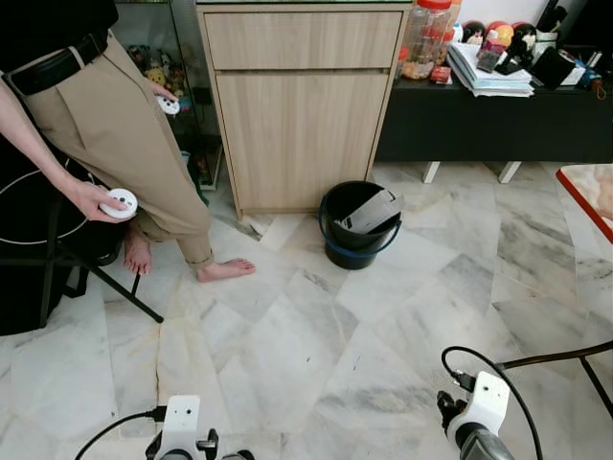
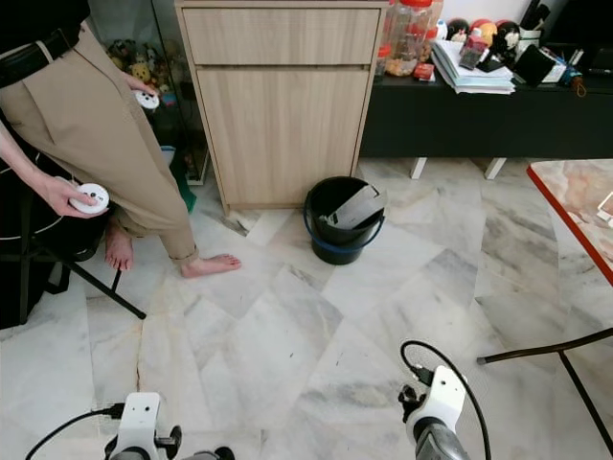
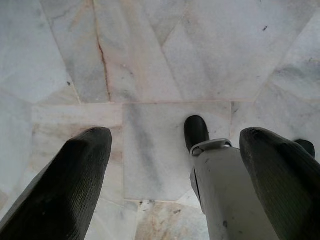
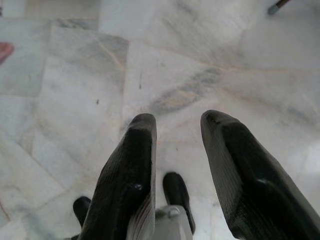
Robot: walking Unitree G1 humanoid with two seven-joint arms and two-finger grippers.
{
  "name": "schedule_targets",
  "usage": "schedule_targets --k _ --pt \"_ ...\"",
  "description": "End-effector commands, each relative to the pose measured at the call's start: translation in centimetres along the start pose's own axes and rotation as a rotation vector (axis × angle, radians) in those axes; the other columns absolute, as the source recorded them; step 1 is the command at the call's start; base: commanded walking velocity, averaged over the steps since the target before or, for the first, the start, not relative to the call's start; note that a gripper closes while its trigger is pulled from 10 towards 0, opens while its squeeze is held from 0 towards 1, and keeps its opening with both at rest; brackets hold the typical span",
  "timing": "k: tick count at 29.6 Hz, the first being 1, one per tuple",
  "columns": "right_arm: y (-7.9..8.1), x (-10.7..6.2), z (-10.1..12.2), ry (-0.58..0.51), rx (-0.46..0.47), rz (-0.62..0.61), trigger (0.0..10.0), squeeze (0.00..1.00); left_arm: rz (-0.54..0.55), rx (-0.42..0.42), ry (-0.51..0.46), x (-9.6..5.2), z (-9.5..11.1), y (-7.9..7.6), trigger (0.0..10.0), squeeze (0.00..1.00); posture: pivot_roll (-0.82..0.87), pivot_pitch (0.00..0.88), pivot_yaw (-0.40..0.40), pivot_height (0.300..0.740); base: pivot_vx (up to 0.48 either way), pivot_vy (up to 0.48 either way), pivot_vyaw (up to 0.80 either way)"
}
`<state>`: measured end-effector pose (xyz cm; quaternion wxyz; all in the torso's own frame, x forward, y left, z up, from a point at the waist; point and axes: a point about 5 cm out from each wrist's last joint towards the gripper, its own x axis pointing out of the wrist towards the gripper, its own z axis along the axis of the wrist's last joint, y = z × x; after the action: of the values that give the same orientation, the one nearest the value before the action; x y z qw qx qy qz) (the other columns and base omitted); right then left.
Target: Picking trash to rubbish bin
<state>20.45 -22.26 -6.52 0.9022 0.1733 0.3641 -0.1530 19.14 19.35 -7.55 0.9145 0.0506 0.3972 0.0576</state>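
Observation:
A black rubbish bin (image 1: 359, 230) with a blue band stands on the marble floor in front of a wooden cabinet. A grey flat piece (image 1: 372, 211) leans inside it. Both arms hang low at the picture's bottom edge, the left wrist (image 1: 182, 433) and the right wrist (image 1: 482, 407), well short of the bin. In the left wrist view my left gripper (image 3: 177, 134) is open wide over bare floor tiles, with nothing between its fingers (image 3: 70, 185). In the right wrist view my right gripper (image 4: 179, 120) is open with a narrower gap, also holding nothing.
A barefoot person (image 1: 115, 125) in beige trousers stands at the left, a white round device (image 1: 120, 203) in one hand. Behind are the cabinet (image 1: 302, 105) and a black low bench (image 1: 498, 120). A red-edged table (image 1: 586, 206) and its black leg (image 1: 565, 356) are at the right.

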Motion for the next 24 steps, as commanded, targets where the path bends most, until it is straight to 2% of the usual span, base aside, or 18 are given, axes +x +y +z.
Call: schedule_targets --k 1,4,9,16,24 --pt "-0.2 -0.2 -0.6 0.018 0.009 -0.015 10.0 0.00 -0.014 0.027 0.034 -0.2 -0.8 -0.2 10.0 0.00 0.03 0.108 -0.030 0.740 0.000 0.000 0.00" --pt "-0.3 -0.2 -1.0 0.040 0.002 -0.015 10.0 0.00 -0.012 0.017 0.043 -0.3 -1.0 -0.3 10.0 0.00 0.03 0.107 -0.054 0.740 0.000 0.000 0.00" --pt "-0.3 -0.3 -1.3 0.057 -0.022 -0.007 10.0 0.00 0.009 -0.019 0.068 -0.5 -1.9 -0.3 10.0 0.00 0.04 0.107 -0.069 0.740 0.000 0.000 -0.78" --pt "-0.3 -0.3 -1.3 0.064 -0.044 0.000 10.0 0.00 0.021 -0.021 0.082 -0.7 -2.4 -0.2 10.0 0.00 0.05 0.089 -0.092 0.740 0.000 0.000 -0.77" --pt "-0.4 0.0 0.1 0.037 -0.052 -0.002 10.0 0.00 0.031 -0.014 0.073 -0.6 -2.2 -0.2 10.0 0.00 0.05 0.058 -0.090 0.740 0.000 0.000 -0.76"
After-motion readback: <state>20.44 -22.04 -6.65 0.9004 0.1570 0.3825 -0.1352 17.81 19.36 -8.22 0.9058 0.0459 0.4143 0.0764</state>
